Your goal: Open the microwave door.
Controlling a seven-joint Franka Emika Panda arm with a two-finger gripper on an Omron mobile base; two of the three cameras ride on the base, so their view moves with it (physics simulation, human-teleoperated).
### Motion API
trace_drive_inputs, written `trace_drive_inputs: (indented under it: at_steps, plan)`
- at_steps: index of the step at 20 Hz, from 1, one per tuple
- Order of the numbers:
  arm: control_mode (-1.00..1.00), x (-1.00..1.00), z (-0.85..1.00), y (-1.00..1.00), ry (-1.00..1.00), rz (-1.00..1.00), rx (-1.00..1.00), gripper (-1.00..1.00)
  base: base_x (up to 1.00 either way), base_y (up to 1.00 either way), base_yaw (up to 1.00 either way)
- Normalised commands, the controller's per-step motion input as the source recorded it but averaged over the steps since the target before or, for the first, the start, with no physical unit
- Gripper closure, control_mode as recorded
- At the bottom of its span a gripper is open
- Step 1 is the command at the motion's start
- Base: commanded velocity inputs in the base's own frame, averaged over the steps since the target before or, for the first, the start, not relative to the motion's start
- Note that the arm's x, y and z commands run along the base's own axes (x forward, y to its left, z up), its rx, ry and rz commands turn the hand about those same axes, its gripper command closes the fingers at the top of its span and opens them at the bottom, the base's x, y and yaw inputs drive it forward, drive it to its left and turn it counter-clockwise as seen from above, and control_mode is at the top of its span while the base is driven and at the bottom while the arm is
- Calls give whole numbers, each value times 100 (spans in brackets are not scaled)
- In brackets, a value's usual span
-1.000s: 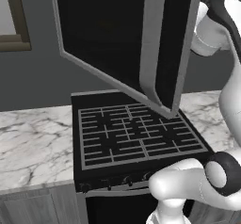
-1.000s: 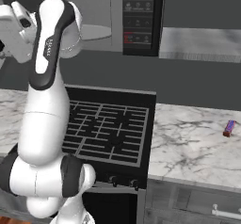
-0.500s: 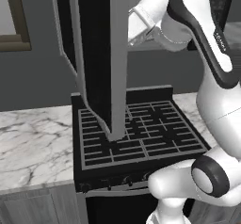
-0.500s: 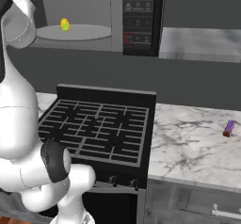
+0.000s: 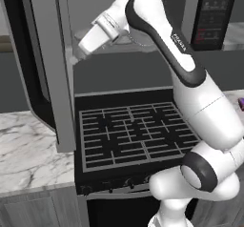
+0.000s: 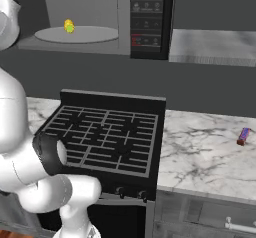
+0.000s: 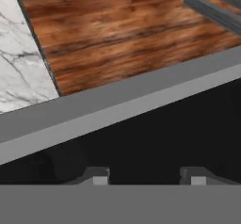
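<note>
The microwave door (image 5: pixel 50 78) stands swung far out to the left, seen nearly edge-on, its dark glass facing left and its grey frame toward me. My gripper (image 5: pixel 75 56) is at the door's inner face, high up, just right of the frame. In the hand view the gripper (image 7: pixel 146 180) has its two fingertips (image 7: pixel 96 178) spread apart with nothing between them, close against the door's dark glass (image 7: pixel 155 133) and grey frame (image 7: pixel 117 105). The microwave cavity (image 6: pixel 80 32) lies open, with a turntable and a small yellow item (image 6: pixel 69 26) on it.
The black keypad panel (image 6: pixel 147 17) is to the right of the cavity. Below is the black stove (image 6: pixel 105 134) with grey grates. Marble counters (image 6: pixel 200 152) flank it; a small purple object (image 6: pixel 243 135) lies on the right one. Wood floor (image 7: pixel 132 35) shows beyond the door.
The door has swung further open to the left, from slanting across the stove to nearly edge-on. My arm followed it leftward, and the cavity now shows fully.
</note>
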Motion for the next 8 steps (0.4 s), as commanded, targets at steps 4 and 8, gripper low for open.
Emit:
trace_drive_inputs:
  at_steps: [4,8]
  plan:
    - [-100,80,-62,100,-46,-21,3,-100,0,0,0]
    - [-100,48,-43,73,-43,-20,3,-100,0,0,0]
